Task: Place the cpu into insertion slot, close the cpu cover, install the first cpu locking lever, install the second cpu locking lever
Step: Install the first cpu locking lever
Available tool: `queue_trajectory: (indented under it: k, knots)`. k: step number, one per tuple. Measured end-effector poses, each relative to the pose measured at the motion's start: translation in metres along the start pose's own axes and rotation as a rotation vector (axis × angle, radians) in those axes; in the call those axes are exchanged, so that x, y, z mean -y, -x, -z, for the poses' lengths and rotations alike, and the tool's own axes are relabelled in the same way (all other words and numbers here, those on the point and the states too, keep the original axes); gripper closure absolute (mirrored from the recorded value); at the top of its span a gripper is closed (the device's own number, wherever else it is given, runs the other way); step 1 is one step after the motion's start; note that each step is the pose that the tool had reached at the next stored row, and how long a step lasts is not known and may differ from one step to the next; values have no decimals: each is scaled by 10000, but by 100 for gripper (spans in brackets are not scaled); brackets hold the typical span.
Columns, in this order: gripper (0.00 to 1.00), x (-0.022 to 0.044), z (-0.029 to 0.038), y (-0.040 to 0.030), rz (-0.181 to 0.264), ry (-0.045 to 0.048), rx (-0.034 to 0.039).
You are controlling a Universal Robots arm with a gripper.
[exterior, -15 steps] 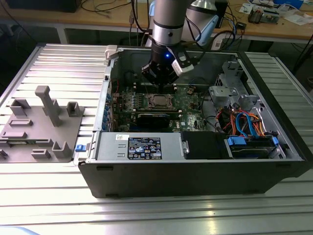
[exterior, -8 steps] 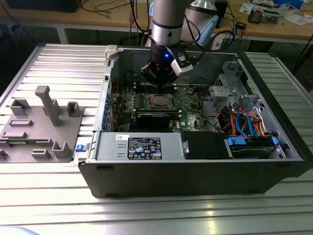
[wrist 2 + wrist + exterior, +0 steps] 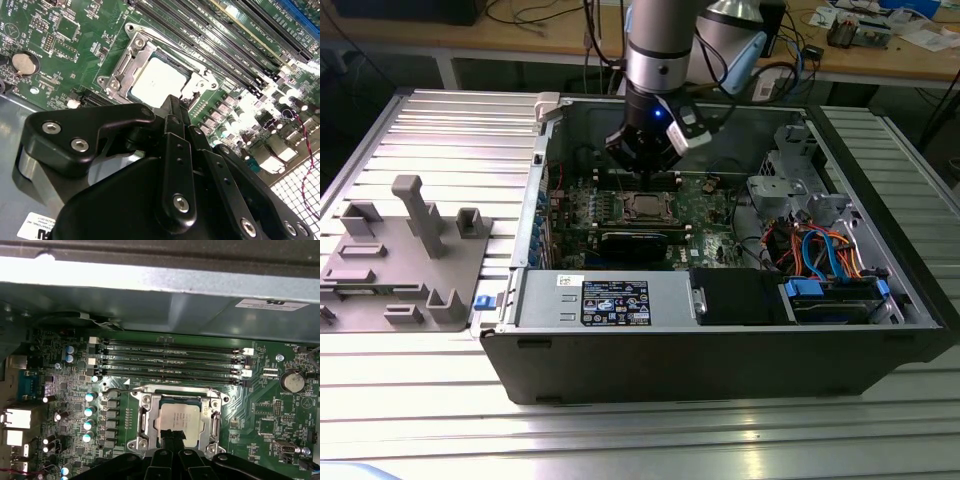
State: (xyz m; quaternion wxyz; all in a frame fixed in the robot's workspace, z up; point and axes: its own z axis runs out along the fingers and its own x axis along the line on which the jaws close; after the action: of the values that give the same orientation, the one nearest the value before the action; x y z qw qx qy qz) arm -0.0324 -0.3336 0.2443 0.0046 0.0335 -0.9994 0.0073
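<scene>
The gripper [image 3: 176, 102] has its black fingers drawn together to a narrow tip with nothing between them, poised at the edge of the cpu cover [image 3: 121, 67], close to the small tongue of the frame; whether it actually touches the metal is hard to tell. In the first wrist view the fingertips [image 3: 172, 436] come in over the near edge of the cpu [image 3: 179, 419].

The cpu [image 3: 156, 81] lies flat in the insertion slot [image 3: 176, 422], its dull silver top showing through the square window of the cover, which lies down over it. So seating the chip and closing the cover look done. A thin wire locking lever [image 3: 172, 42] runs along one side of the socket; whether either lever is hooked home I cannot judge, so the lever steps seem unfinished.

In the exterior view the arm [image 3: 658, 50] comes down nearly vertically into the open computer case [image 3: 720, 360], wrist pointed at the motherboard [image 3: 705, 205], just beside the memory slots [image 3: 170, 360].
</scene>
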Motion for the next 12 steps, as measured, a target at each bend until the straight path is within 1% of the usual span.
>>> queue_trajectory:
  k: [3,12]
  knots:
    - [89,-3,0,-34,0,0,2]
    - [89,-4,14,-49,0,0,9]
